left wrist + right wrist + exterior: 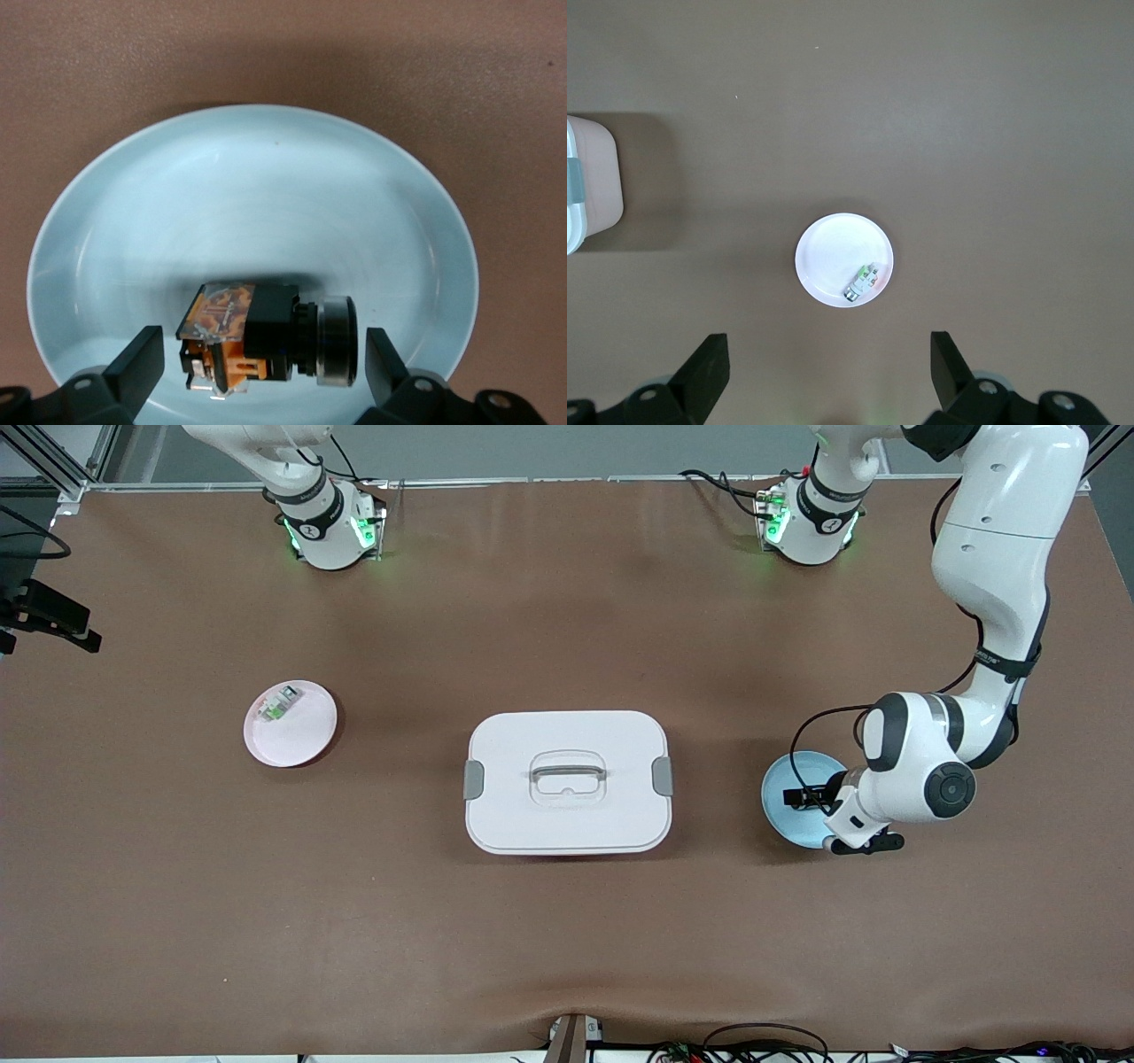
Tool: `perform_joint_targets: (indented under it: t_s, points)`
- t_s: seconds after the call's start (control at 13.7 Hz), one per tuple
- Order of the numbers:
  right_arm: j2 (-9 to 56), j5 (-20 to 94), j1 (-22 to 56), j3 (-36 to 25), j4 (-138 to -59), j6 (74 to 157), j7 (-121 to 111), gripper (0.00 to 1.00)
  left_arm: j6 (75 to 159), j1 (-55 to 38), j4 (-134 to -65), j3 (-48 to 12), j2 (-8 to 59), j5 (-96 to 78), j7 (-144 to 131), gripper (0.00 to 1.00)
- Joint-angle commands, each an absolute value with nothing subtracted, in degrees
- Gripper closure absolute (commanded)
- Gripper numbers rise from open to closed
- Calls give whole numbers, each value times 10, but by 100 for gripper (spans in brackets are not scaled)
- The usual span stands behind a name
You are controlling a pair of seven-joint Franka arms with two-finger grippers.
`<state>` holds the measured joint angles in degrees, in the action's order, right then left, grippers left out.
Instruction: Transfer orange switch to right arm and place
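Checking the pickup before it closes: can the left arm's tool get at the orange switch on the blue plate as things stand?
Probably yes: the left tool hangs open over the blue plate, its fingers flanking the orange switch, with nothing between them.

- The left arm [992, 593] reaches down from its base, elbow bent, wrist low over the table at its own end.
- The left end effector [257, 363] has its fingers [133, 363] spread wide apart, gripping nothing.
- The right arm [292, 478] waits, raised high; the right end effector [828, 372] faces straight down with its fingers [704, 367] spread wide, holding nothing.
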<state>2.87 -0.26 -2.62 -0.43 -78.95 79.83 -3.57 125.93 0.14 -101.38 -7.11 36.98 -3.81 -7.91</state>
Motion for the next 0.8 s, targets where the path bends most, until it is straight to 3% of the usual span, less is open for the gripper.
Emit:
perform_joint_targets:
  t_s: [0.0,0.15,0.22,0.29,0.44,0.73]
  points:
    - [19,-11,-27,-2,-794,793,-30,0,1283,0,-1018,-70,372,-25,-92,0]
    - [19,-11,-25,4,-794,792,-5,0,1288,-1,-1018,-69,374,-22,-109,0]
    - [19,-11,-29,16,-794,792,2,0,1288,-2,-1018,-69,374,-21,-118,5]
    - [19,-11,-29,18,-794,793,3,0,1289,-2,-1018,-69,374,-21,-120,16]
    - [19,-11,-29,18,-793,793,4,0,1289,-2,-1018,-70,374,-21,-128,50]
    - [19,-11,-27,18,-793,792,4,0,1287,-8,-1018,-70,367,-21,-150,80]
